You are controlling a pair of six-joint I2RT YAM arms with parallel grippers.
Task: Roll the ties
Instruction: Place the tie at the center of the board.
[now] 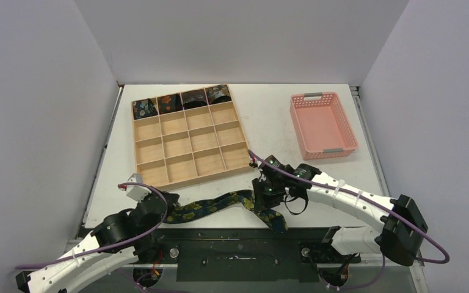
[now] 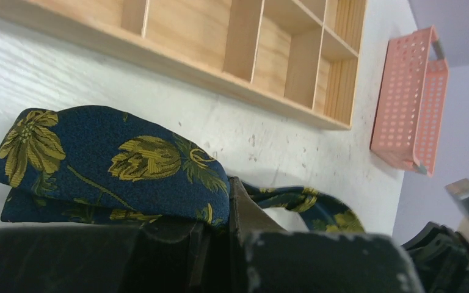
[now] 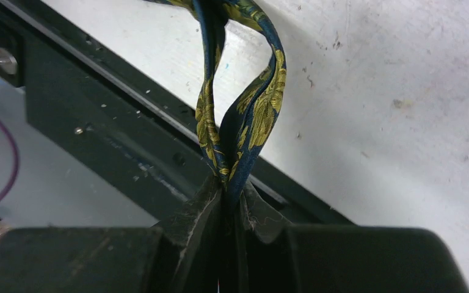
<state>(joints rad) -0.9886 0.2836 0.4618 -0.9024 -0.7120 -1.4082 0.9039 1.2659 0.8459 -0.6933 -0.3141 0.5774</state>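
A robot lab cell: plain grey partition walls (image 1: 232,36) box in a scuffed white table (image 1: 269,116).

Left gripper (image 2: 229,210) clamped, right gripper (image 3: 228,194) clamped

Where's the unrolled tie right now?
Top view: the unrolled tie lies along the near edge of the table, before the wooden tray, held by left gripper and right gripper.

pale lilac walls (image 1: 238,36), white table (image 1: 275,116)
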